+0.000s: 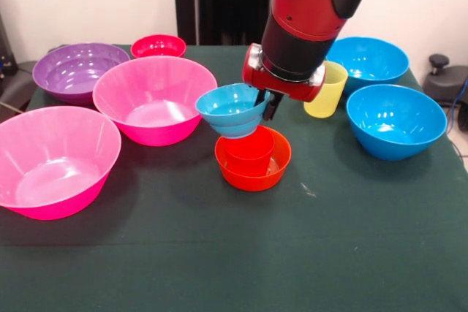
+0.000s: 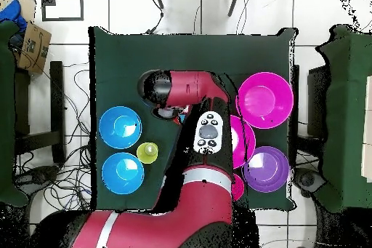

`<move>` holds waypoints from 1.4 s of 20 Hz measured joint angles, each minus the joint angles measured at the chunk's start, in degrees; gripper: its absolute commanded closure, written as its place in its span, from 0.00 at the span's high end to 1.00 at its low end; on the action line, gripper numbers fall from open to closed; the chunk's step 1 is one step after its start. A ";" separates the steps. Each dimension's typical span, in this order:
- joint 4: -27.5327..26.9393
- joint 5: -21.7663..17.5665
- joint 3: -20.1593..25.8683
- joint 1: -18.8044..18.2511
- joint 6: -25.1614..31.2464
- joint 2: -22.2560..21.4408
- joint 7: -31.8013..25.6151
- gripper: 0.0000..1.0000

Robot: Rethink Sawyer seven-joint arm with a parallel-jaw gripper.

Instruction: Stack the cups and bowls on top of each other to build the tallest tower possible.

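Claw [image 1: 265,104] pinches the rim of the small light-blue bowl [image 1: 233,109], fingers closed on its right edge, bowl tilted and held just above the red cup [image 1: 250,153]. Red cup sits upright inside the small orange bowl [image 1: 253,159] at the middle of the tabletop [image 1: 219,253]; whether light-blue bowl touches the cup, can't tell.

Counts in the front view: 2 cups, the red one and a yellow cup [image 1: 327,90] just behind the arm, standing alone. 2 large blue bowls [image 1: 395,120], right side, one behind the other. 2 large pink bowls [image 1: 155,98], left side, near one biggest. 1 purple bowl [image 1: 75,71], far left. 1 small red bowl [image 1: 158,46], far edge, behind the pink. All big bowls upright, empty.

Overhead: arm [image 2: 196,187] covers the centre; claw and stack hidden under it.
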 measured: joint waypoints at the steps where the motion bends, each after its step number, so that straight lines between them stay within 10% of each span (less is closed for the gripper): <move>1: 0.09 0.00 0.03 -0.01 -0.15 -0.04 0.00 0.00; 28: 1.22 -0.01 0.82 -0.13 -3.02 -0.67 0.00 0.00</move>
